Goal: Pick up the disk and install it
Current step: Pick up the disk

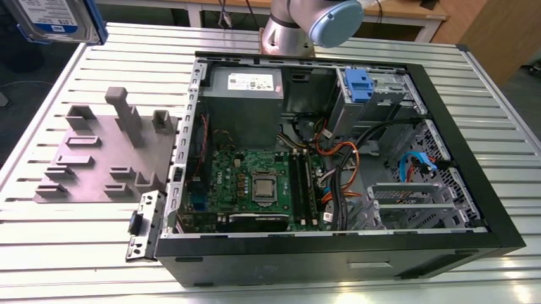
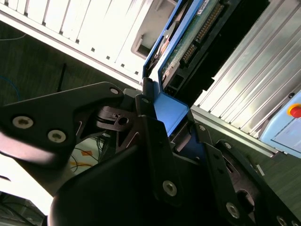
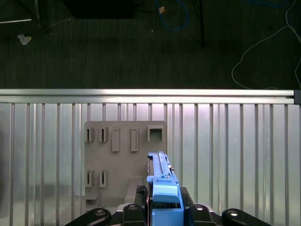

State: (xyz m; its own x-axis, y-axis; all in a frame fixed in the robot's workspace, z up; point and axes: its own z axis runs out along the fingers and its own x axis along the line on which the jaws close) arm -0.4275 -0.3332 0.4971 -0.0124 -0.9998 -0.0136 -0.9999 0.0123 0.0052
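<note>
The disk hangs in the upper corner at the exterior view's left, above the slatted table and well apart from the open computer case. In both wrist views the gripper pinches its blue carrier frame (a finger pressed against each side), above the grey fixture plate.

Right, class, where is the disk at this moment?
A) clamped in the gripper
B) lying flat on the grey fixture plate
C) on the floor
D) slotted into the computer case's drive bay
A: in both wrist views the gripper clamps the disk by its blue carrier frame, and the exterior view shows it outside the computer case.
</note>
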